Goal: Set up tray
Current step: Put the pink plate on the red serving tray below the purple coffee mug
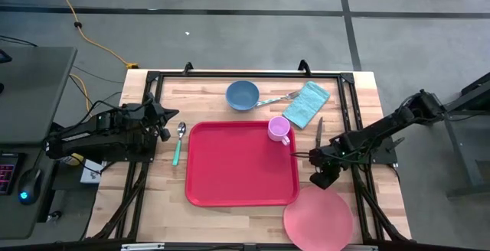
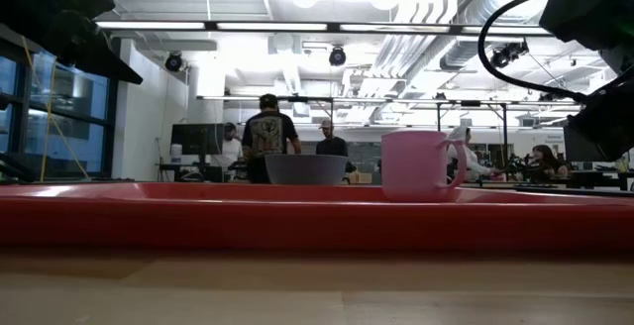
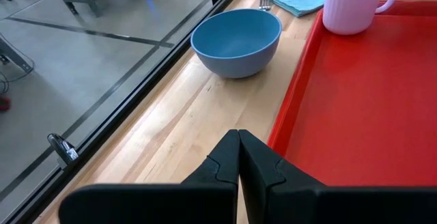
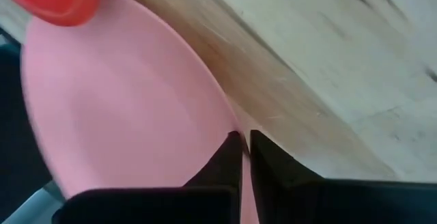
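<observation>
Nearest the low camera, the tray [image 2: 317, 216] spans the frame just below the middle; from above you see it at centre frame on the tabletop [image 1: 164, 197], pink mug [image 1: 278, 129] in its upper-right corner. It looks stiff, light and slick, so take its raised rim. Your right tool [image 4: 244, 142] is clenched on the pink plate [image 4: 123, 108] rim at lower right; left tool [image 3: 238, 157] is clenched empty at left.

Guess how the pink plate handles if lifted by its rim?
Plate looks like thin, smooth plastic: probably light and stiff, maybe slippery. Right tool is shut at its rim; a one-edge hold may let it tilt. It overhangs the table edge, so could tip.
</observation>
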Robot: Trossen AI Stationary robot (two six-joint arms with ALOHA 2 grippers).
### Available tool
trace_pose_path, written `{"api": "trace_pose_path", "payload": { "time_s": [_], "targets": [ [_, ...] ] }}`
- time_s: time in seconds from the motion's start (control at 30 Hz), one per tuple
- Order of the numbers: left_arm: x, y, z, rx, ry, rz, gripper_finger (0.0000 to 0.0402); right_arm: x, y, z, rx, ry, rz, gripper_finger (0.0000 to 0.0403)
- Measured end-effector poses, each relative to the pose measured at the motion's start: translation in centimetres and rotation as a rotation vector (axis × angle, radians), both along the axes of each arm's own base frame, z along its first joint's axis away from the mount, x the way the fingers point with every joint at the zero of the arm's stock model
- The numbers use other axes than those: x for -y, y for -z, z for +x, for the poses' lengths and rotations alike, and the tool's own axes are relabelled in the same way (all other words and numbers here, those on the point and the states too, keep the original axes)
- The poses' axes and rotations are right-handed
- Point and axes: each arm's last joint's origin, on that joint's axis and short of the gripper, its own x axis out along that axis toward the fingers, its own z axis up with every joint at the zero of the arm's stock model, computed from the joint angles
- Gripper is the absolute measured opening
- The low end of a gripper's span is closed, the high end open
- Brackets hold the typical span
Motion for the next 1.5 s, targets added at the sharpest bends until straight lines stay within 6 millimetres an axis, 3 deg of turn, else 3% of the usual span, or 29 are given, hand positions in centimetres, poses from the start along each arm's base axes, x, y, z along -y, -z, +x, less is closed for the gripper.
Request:
{"api": "trace_pose_path", "payload": {
  "time_s": [0.27,0.67,1.03,1.23,1.37,1.5],
  "targets": [
    [0.0,0.0,0.0,0.000,0.000,0.000,0.0040,-0.4,-2.2,0.3,0.061,-0.029,0.073,0.0001],
    [0.0,0.0,0.0,0.000,0.001,-0.001,0.0040,-1.7,-4.2,-1.2,0.015,-0.102,0.152,0.0001],
    [0.0,0.0,0.0,0.001,0.002,-0.002,0.0040,-1.6,-4.2,-1.6,0.010,-0.077,0.094,0.0000],
    [0.0,0.0,0.0,0.007,0.012,-0.005,0.0040,-1.3,-3.9,-1.4,0.042,0.029,-0.037,0.0003],
    [0.0,-0.1,0.0,0.008,0.012,-0.005,0.0040,-1.4,-4.0,-1.2,0.047,0.069,-0.040,0.0035],
    [0.0,-0.1,0.0,0.008,0.012,-0.005,0.0040,-2.0,-4.3,-0.9,0.080,0.110,-0.007,0.0098]
  ]
}}
